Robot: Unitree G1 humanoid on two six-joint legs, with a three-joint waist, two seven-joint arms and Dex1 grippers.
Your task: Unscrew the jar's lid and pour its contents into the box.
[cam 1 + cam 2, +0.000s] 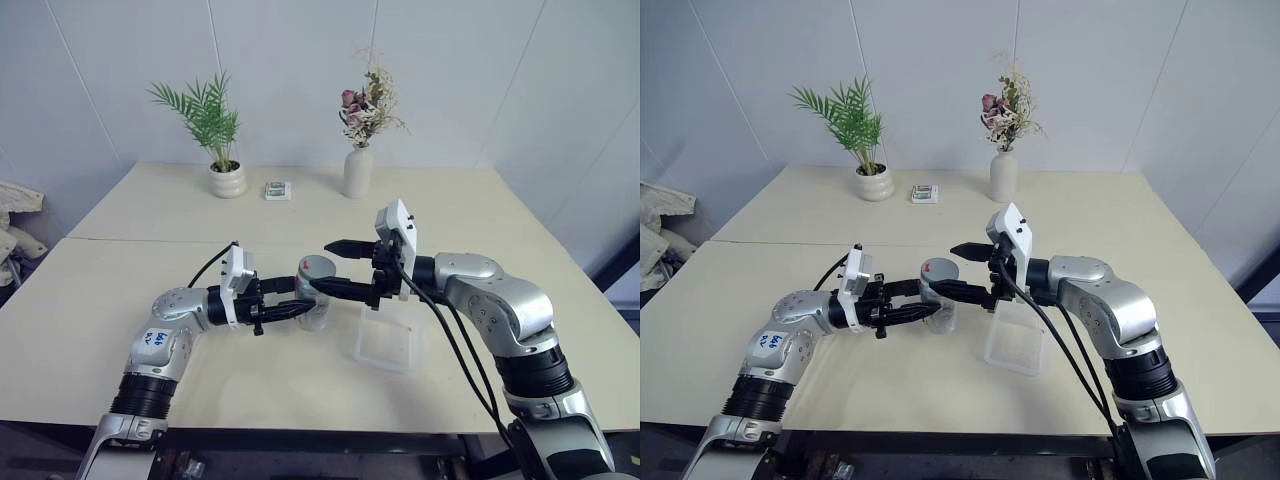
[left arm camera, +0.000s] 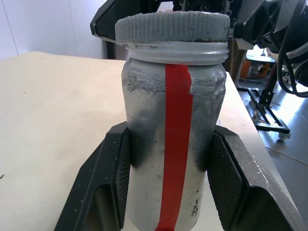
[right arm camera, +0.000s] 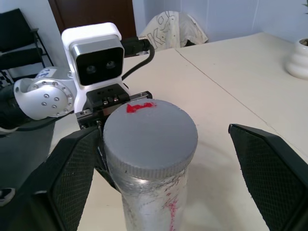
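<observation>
Vase (image 1: 357, 171), packet (image 1: 278, 190), pot (image 1: 227, 180) behind jar (image 1: 316, 290)

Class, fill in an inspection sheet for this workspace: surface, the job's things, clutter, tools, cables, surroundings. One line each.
Surface: two pale tables pushed together, seam between them.
Job's things: jar upright, red stripe down its side; lid on the jar; clear box on the table beside the jar; contents not visible.
Clutter: potted plant, white vase of dried flowers, small packet, all along the far edge.
Tools: left tool shut on the jar's body; right tool open, its fingers either side of the lid.
Cables: black cables running along the right arm.
Surroundings: white panelled wall.
</observation>
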